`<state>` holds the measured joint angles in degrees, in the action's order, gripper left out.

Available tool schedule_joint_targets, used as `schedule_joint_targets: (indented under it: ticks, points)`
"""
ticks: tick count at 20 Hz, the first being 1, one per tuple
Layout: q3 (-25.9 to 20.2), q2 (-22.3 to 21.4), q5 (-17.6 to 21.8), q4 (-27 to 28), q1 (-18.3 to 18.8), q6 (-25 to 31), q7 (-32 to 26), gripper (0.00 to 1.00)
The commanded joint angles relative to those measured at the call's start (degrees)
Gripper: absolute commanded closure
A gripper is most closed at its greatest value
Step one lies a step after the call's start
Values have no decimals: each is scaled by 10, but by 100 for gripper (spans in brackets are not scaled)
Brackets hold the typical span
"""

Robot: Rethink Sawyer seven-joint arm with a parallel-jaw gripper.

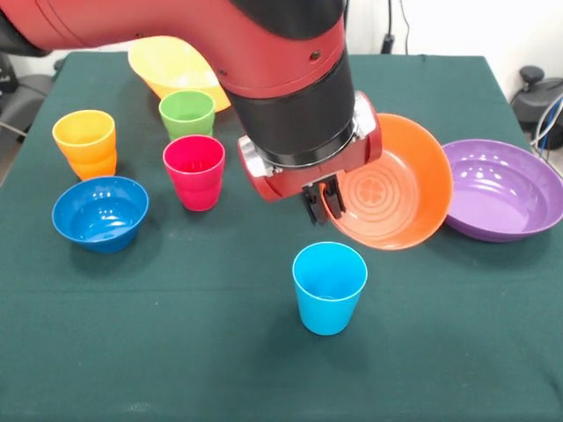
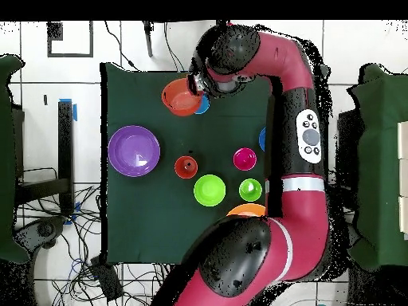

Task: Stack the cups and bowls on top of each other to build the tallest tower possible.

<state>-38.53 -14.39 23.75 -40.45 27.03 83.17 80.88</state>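
Taking the light blue cup (image 1: pixel 329 287) as landmark: far to its left sits the blue bowl (image 1: pixel 99 212), up-left the magenta cup (image 1: pixel 194 171). Just above it the gripper (image 1: pixel 322 201) pinches the rim of the tilted orange bowl (image 1: pixel 396 192), lifted off the tabletop (image 1: pixel 193 352). Level the bowl first, I'd judge. Only the overhead view shows a small red cup (image 2: pixel 186 166).

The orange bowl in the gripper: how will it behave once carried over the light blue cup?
The orange bowl is pinched at its rim by the gripper and hangs tilted, so it may swing. Its glossy plastic looks light and possibly slippery. On the narrower light blue cup it could tip.
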Motion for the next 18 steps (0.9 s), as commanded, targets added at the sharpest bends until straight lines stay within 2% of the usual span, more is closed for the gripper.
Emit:
schedule_joint_targets:
  ticks: [1, 8, 10, 13, 18]
  points:
    - [18, -2, 66, 48, -12, 61, -150, 100]
    - [8, 5, 65, 48, -8, 48, -153, 100]
    - [-1, 2, 47, 29, 0, 18, -150, 100]
    - [-30, -3, 14, -16, 22, -73, -179, 100]
    - [-46, -7, 1, -41, 36, -131, -194, 100]
